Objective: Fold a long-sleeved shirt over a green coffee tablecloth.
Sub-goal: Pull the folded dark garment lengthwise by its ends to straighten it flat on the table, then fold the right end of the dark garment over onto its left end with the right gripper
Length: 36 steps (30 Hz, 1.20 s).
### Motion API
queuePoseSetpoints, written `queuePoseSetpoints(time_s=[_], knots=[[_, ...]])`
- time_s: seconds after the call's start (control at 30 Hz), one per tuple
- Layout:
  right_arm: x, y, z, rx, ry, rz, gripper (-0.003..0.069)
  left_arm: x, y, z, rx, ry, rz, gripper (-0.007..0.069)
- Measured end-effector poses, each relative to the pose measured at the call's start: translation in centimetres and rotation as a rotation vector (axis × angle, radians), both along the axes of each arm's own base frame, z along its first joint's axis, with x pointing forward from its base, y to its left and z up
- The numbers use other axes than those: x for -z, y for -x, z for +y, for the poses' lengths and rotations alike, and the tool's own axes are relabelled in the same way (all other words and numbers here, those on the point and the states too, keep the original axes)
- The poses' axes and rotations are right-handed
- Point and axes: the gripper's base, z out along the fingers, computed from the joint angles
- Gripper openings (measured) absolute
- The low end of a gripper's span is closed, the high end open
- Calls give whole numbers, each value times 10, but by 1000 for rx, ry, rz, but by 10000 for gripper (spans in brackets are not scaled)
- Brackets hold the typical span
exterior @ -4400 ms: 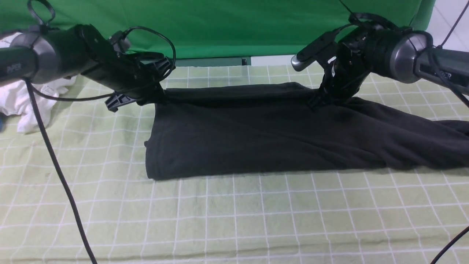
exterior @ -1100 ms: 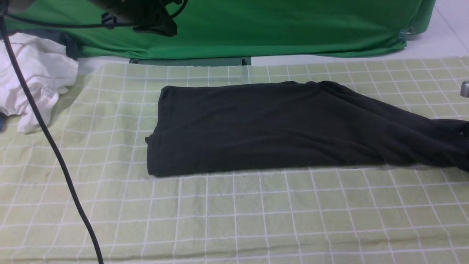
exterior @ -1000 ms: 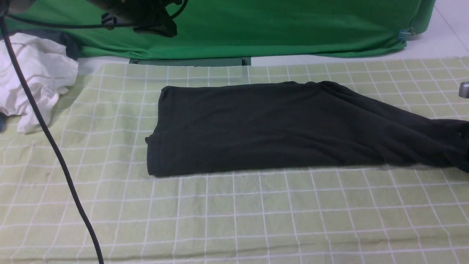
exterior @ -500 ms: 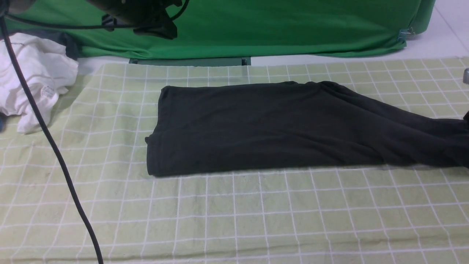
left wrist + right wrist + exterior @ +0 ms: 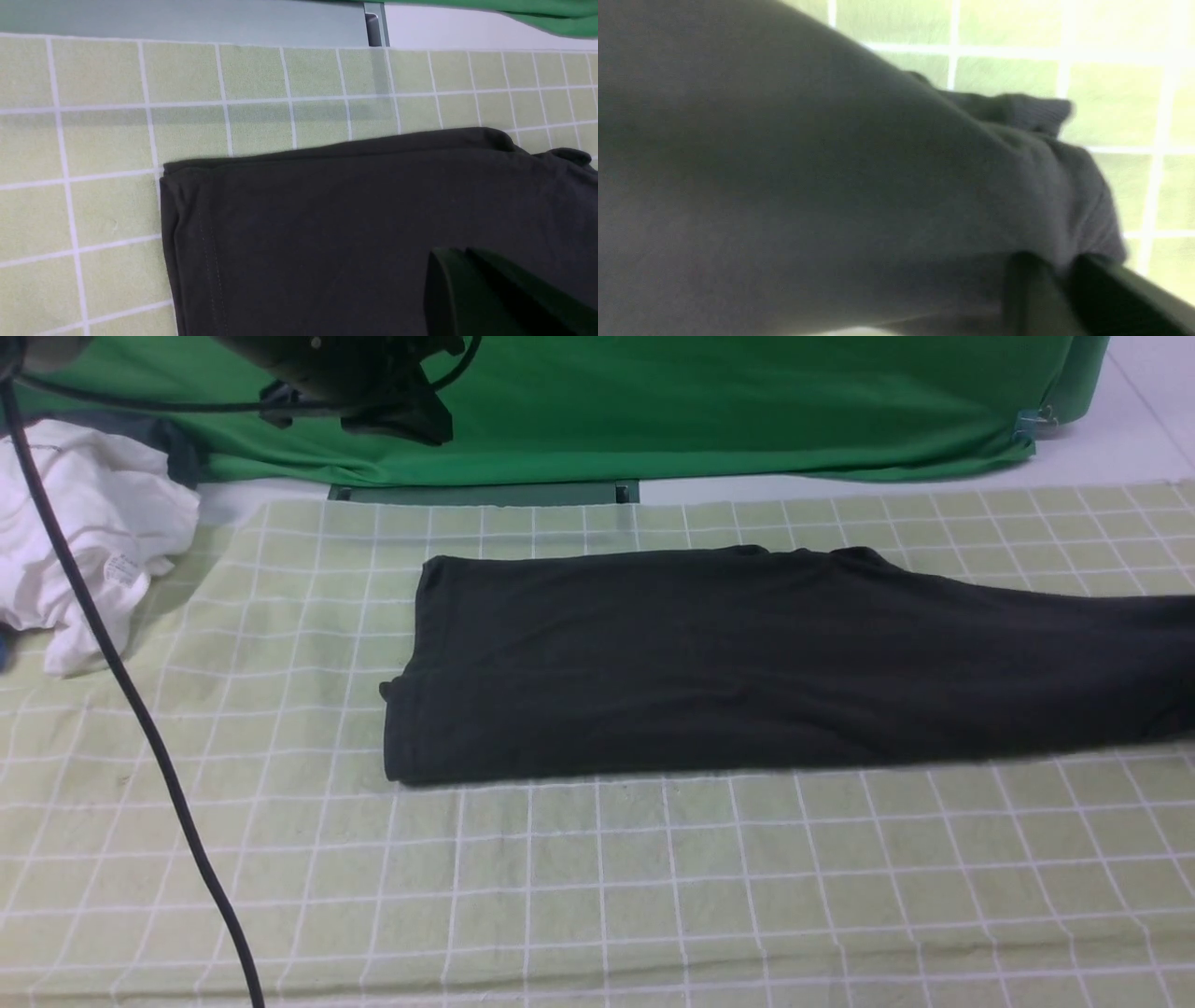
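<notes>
The long-sleeved shirt [image 5: 700,663], black and folded into a long band, lies across the green coffee tablecloth [image 5: 653,877] and runs off the right edge of the front view. My left gripper [image 5: 401,415] hangs high above the cloth's far left part; in its wrist view the fingertips [image 5: 460,256] are shut with nothing between them, above the shirt [image 5: 327,224]. My right gripper [image 5: 1059,268] is out of the front view; in its wrist view it is opening at a fold of the shirt [image 5: 831,163] near a ribbed cuff [image 5: 1036,114].
A crumpled white garment [image 5: 84,532] lies at the far left edge. A vivid green backdrop [image 5: 700,401] hangs behind the table. The left arm's black cable [image 5: 140,728] drapes down over the cloth's left side.
The shirt's right end has been drawn to the right and straightened, and its left edge slid slightly right. The right arm's tip has left the front view. The left arm rose.
</notes>
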Motion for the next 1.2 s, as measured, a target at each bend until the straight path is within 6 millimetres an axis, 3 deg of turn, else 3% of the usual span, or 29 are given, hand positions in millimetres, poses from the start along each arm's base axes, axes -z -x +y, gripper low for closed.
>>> queuePoseSetpoints(time_s=[0.03,0.17,0.27,0.33,0.4,0.63,0.77,0.83,0.97,1.0,1.1,1.2], knots=[[0,0,0,3,-1,1,185,0,0,0,0,0,0,17],[10,2,0,55,-23,53,483,1,2,0,12,-1,22,34],[10,5,0,60,-29,89,583,1,2,0,13,-1,24,39],[12,6,-2,71,-31,98,600,1,2,0,13,-1,24,46],[15,6,-4,77,-33,102,590,1,2,-1,15,-1,27,48],[54,4,-14,99,-74,185,554,2,3,-1,19,-1,36,59],[56,1,-13,32,-101,174,493,3,5,-1,33,-3,60,64],[57,0,-11,10,-119,167,407,4,8,-2,45,-4,83,66],[55,-3,-9,0,-151,163,113,2,17,-2,84,-22,146,69],[54,-4,-9,-1,-153,163,69,-2,21,0,83,-37,143,69],[47,-9,-10,7,-164,168,27,-6,37,-2,92,-83,153,72],[39,-11,-11,23,-169,164,25,1,54,-8,116,-122,201,78]])
